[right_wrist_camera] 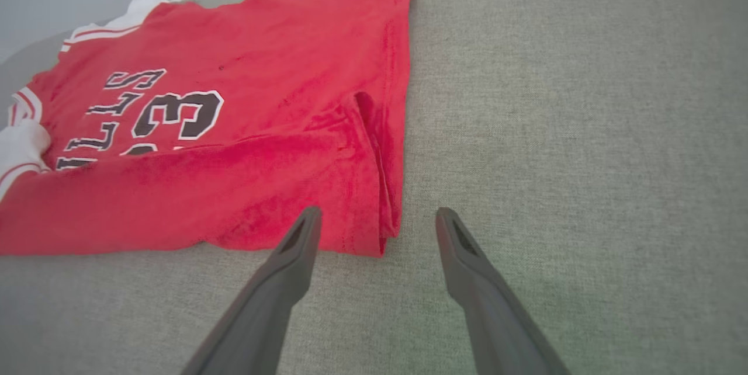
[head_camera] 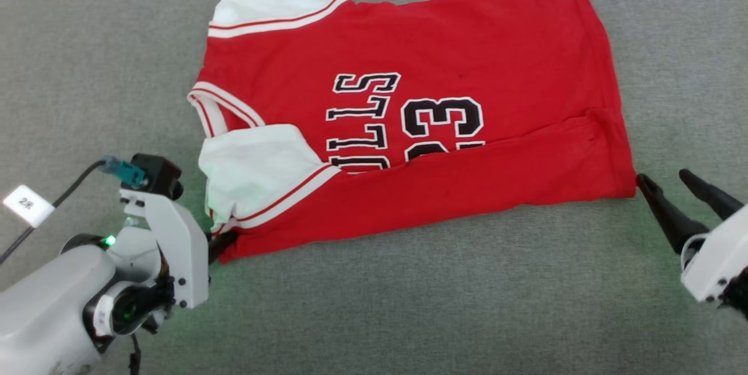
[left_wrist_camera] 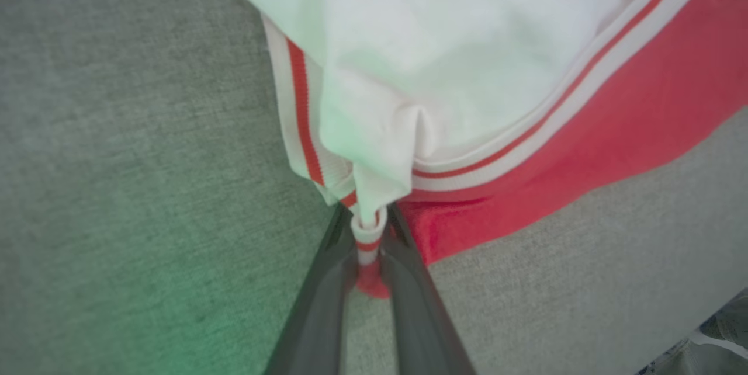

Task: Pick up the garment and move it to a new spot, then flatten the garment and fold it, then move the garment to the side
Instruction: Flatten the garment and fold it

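The garment [head_camera: 444, 71], a bright red top with white sleeves, white stripe trim and black lettering, lies spread on the grey surface with its near long edge folded over. My left gripper [head_camera: 225, 242] is at its near left corner, shut on the bunched sleeve hem; in the left wrist view the gripper [left_wrist_camera: 369, 229] pinches red and white trim of the garment [left_wrist_camera: 584, 129]. My right gripper [head_camera: 660, 179] stands open just off the near right corner. In the right wrist view that gripper [right_wrist_camera: 378, 216] straddles the corner of the garment [right_wrist_camera: 245, 176], touching nothing.
A grey fabric surface [head_camera: 438, 305] carries everything, with free room in front and to both sides of the top. A cable and a white tag [head_camera: 27, 204] hang by my left wrist. A pale wall edge shows at the far left.
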You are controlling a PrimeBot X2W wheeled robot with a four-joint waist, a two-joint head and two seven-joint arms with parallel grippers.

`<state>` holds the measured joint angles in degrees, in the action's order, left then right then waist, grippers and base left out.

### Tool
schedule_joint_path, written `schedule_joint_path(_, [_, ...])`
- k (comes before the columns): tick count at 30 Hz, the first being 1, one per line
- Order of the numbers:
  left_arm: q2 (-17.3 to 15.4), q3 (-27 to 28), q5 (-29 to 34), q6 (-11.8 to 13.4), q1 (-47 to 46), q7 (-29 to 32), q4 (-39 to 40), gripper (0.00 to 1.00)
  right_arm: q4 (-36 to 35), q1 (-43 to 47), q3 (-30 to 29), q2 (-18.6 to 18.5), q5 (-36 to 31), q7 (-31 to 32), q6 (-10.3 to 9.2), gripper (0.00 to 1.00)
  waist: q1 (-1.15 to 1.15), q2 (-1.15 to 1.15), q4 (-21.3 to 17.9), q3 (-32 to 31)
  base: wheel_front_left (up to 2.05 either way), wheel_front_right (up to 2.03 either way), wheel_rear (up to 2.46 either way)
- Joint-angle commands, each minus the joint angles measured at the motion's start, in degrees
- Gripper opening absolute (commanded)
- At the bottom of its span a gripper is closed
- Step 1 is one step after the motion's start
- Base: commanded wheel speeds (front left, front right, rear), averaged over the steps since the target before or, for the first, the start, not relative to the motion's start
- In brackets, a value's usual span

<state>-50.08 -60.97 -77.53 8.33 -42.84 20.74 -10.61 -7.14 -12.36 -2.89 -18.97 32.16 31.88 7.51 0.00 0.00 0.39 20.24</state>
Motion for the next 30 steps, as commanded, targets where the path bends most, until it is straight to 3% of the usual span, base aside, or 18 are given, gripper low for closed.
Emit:
schedule_joint_path(1, [2.5, -1.3, 0.6, -0.3, 0.7, 0.4, -0.7, 0.00, 1.1, -1.3, 0.1, -0.4, 0.5, 0.4, -0.05, 1.00, 0.00, 0.00, 0.7, 0.3, 0.00, 0.00, 0.00])
schedule_joint_path(9, [5.0, -2.2, 1.5, -1.2, -0.5, 0.9, -2.1, 0.00, 13.0, -7.4, 0.8, 0.1, 0.4, 4.1, -0.05, 1.00, 0.00, 0.00, 3.1, 1.0, 0.00, 0.00, 0.00])
schedule_joint_path(17, [6.3, -2.7, 1.5, -1.8, -0.4, 0.9, -3.1, 0.00, 22.7, -11.1, 6.4, 0.0, -1.8, 8.6, -0.04, 1.00, 0.00, 0.00, 4.6, 1.2, 0.00, 0.00, 0.00])
schedule_joint_path(18, [6.5, -2.6, 1.3, -1.9, -0.4, 0.8, -3.2, 0.00, 23.5, -11.3, 7.2, -0.1, -2.0, 8.8, -0.04, 0.44, 0.00, 0.00, 4.7, 1.1, 0.00, 0.00, 0.00])
schedule_joint_path(19, [6.7, -2.7, 1.3, -2.0, -0.4, 0.8, -3.3, 0.00, 24.0, -11.6, 7.8, -0.4, -2.2, 8.8, -0.04, 0.00, 0.00, 0.00, 4.8, 1.1, 0.00, 0.00, 0.00])
schedule_joint_path(24, [6.6, -2.4, 0.9, -2.2, -0.2, 0.9, -3.7, 0.00, 25.2, -12.5, 8.4, -2.0, -1.8, 8.0, -0.05, 0.00, 0.00, 0.00, 5.0, 0.7, 0.00, 0.00, 0.00])
schedule_joint_path(30, [4.1, -1.2, 0.0, -1.2, -0.5, 1.6, -1.8, 0.00, 23.2, -12.0, 8.2, -4.7, 0.3, 8.3, -0.06, 0.00, 0.00, 0.00, 4.7, -0.8, 0.00, 0.00, 0.00])
